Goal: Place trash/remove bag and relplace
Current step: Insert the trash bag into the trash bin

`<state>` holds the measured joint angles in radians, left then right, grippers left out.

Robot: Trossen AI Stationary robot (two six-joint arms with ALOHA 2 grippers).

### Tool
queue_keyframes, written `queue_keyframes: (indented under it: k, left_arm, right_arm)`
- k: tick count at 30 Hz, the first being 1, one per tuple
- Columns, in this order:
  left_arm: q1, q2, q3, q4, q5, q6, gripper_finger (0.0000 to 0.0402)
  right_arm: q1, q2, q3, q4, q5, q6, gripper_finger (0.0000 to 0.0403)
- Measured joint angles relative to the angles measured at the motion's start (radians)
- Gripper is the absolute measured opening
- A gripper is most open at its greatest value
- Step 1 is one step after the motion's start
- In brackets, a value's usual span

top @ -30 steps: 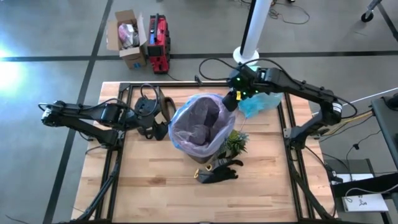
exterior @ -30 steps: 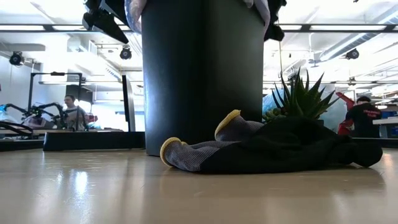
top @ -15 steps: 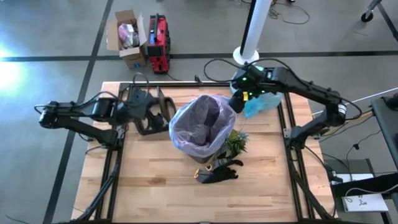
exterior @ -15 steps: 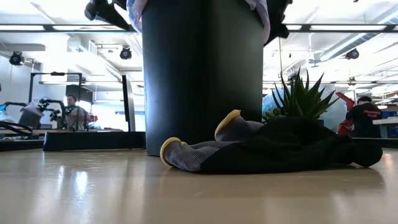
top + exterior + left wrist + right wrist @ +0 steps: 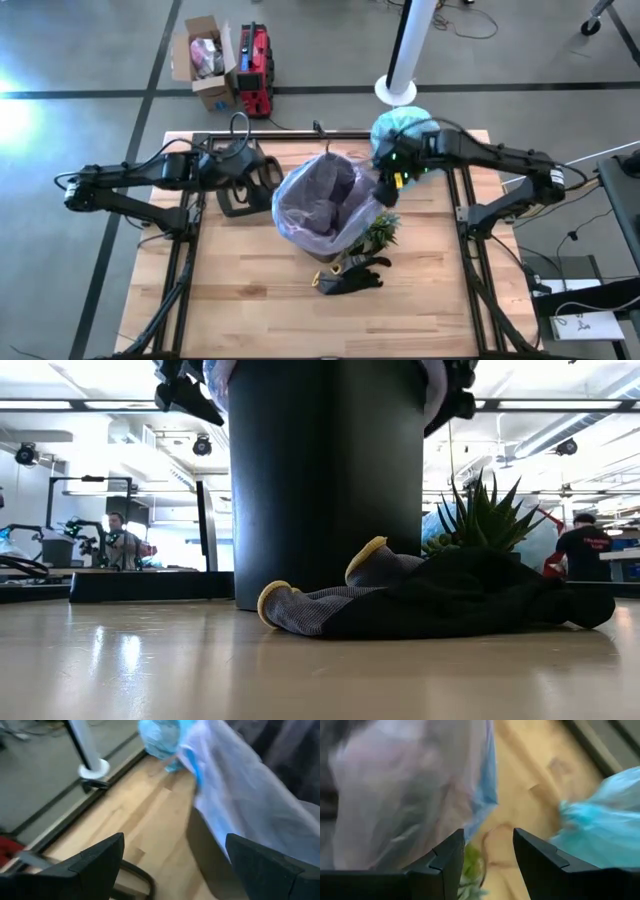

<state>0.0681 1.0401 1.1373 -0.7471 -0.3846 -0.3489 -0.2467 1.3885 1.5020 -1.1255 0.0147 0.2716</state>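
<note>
A black bin [image 5: 325,205] stands mid-table, lined with a pale purple translucent liner [image 5: 300,215] whose edge is folded over its rim. The teal bag [image 5: 400,128] lies crumpled on the table at the far right, beyond my right arm. My right gripper [image 5: 387,180] is open beside the bin's right rim, and the liner [image 5: 410,785] sits just off its fingers. My left gripper [image 5: 255,180] is wide open, left of the bin and facing the liner [image 5: 240,800]. Neither gripper holds anything. The trash is hidden; I see only dim shapes inside the liner.
A green spiky plant [image 5: 380,228] stands against the bin's near right side. A black-and-yellow glove [image 5: 350,275] lies on the table in front of the bin. A black metal frame [image 5: 190,230] runs along the table's sides. Bare wood lies near the front edge.
My left gripper has swung toward the far edge and turned toward the bin, still wide open. My right gripper has come along the bin's right rim toward the near edge, and its arm now crosses where the teal bag showed before.
</note>
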Motion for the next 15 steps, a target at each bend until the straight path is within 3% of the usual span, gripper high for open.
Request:
queue_keyframes:
  k: [7, 15]
  left_arm:
    - [-0.032, -0.001, -0.001, -0.001, 0.075, -0.02, 0.0333]
    - [-0.074, -0.001, -0.001, -0.001, 0.082, -0.062, 0.0333]
  right_arm:
    - [0.079, -0.056, -0.129, -0.003, 0.013, 0.05, 0.0168]
    - [0.132, -0.195, -0.117, 0.047, 0.09, 0.064, 0.0167]
